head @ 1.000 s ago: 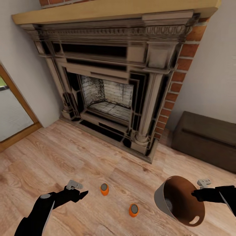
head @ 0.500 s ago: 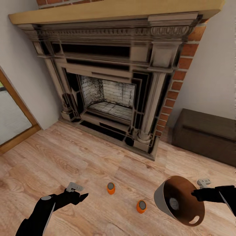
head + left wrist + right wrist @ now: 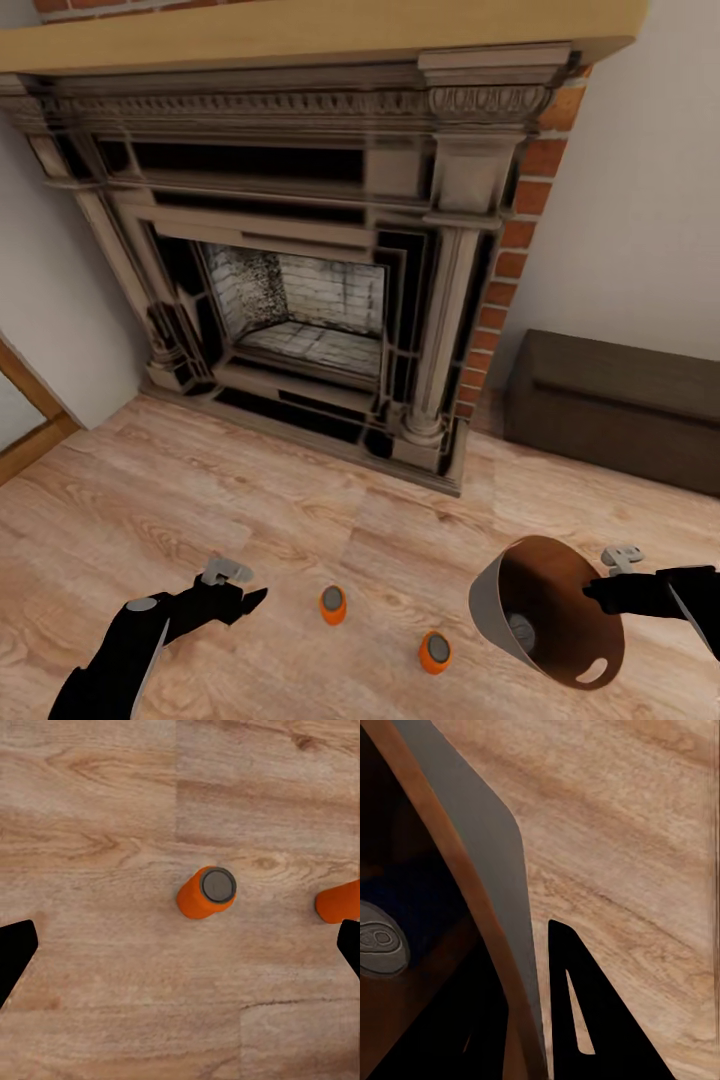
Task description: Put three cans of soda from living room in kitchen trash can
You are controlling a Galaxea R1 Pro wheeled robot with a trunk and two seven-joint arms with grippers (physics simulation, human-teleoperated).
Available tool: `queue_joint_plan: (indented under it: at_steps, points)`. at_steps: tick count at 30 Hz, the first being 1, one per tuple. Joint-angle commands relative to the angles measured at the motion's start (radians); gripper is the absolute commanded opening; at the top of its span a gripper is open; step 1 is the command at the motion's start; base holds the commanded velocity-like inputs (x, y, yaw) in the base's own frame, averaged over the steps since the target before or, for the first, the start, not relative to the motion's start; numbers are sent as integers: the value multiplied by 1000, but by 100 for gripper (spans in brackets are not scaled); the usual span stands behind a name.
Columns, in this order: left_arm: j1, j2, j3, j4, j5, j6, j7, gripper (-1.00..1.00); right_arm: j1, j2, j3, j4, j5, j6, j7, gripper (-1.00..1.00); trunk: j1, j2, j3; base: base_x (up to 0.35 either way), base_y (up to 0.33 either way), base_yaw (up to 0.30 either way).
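Observation:
Two bright orange soda cans stand upright on the wood floor: one (image 3: 333,604) just right of my left gripper (image 3: 250,600), the other (image 3: 434,651) farther right. In the left wrist view the nearer can (image 3: 206,892) stands ahead of the open left gripper (image 3: 180,952), and the second can (image 3: 337,902) is by one fingertip (image 3: 349,945). My right gripper (image 3: 597,592) is shut on the rim of the tilted trash can (image 3: 485,600), which hangs above the floor. The blue can (image 3: 520,632) lies inside it. The right wrist view shows its grey top (image 3: 375,941) and the bin wall (image 3: 487,870).
A dark fireplace (image 3: 300,300) with brick sides fills the wall ahead. A low brown cabinet (image 3: 620,410) stands at the right wall. A wooden door frame (image 3: 25,440) is at the far left. Light wood floor (image 3: 250,500) lies between me and the hearth.
The whole view has shifted as the robot moved; the fireplace and both orange cans have slid in the picture. Both arms keep their pose and the bin stays held.

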Motion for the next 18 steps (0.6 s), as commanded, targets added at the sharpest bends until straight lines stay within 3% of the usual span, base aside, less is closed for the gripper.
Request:
queue_joint_plan:
  at_steps: [1,10,18]
  points:
    - [0,0,0,0,0,0,6,100,0,0,-3,0,-7,3,3,-100,0,0,1,296,-66,-243]
    - [0,0,-1,3,0,0,32,100,0,-1,-3,0,-7,3,1,-100,0,0,7,227,-213,-243]
    - [0,0,-4,44,-1,-2,38,100,0,-1,-3,0,-7,3,-1,-100,0,0,13,97,-298,-238]
